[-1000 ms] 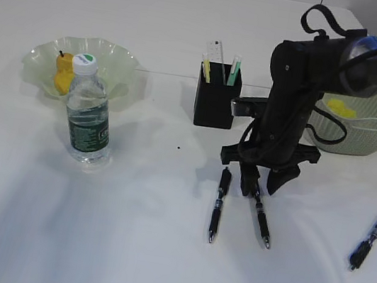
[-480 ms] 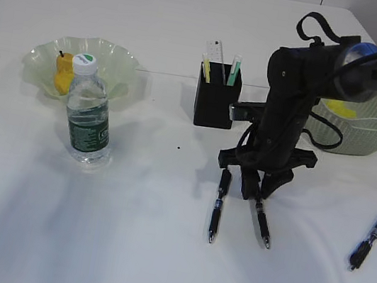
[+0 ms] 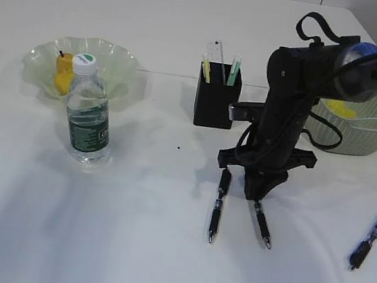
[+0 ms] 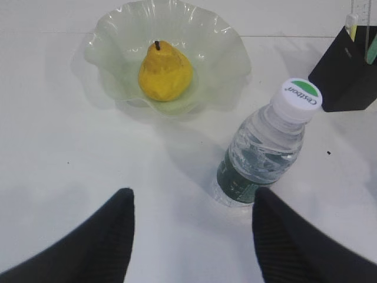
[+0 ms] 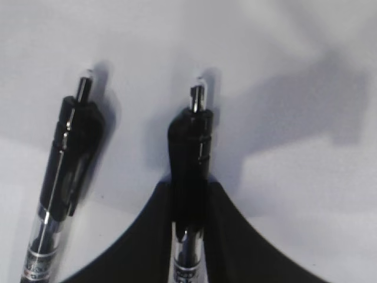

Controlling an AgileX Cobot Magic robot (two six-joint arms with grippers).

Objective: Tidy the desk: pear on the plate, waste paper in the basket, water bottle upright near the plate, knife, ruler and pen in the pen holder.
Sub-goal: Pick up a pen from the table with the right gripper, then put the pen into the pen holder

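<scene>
Three black pens lie on the white table. My right gripper [image 3: 256,192] points straight down and is shut on the middle pen [image 3: 261,225], whose clip end [image 5: 191,141] sticks out past the jaws. A second pen [image 3: 218,205] lies just left of it, seen in the right wrist view as the pen [image 5: 68,159]. A third pen [image 3: 369,240] lies far right. The pear [image 4: 165,71] sits on the green plate [image 4: 224,53]. The water bottle [image 4: 265,147] stands upright in front of the plate. My left gripper [image 4: 191,200] hangs open over bare table.
The black pen holder [image 3: 215,103] stands behind the pens with a ruler [image 3: 217,53] and slim yellow and green items in it. The pale green basket [image 3: 369,131] at the back right holds yellow paper [image 3: 341,108].
The right gripper's jaws have closed onto the middle pen over the last second. The left gripper has not moved.
</scene>
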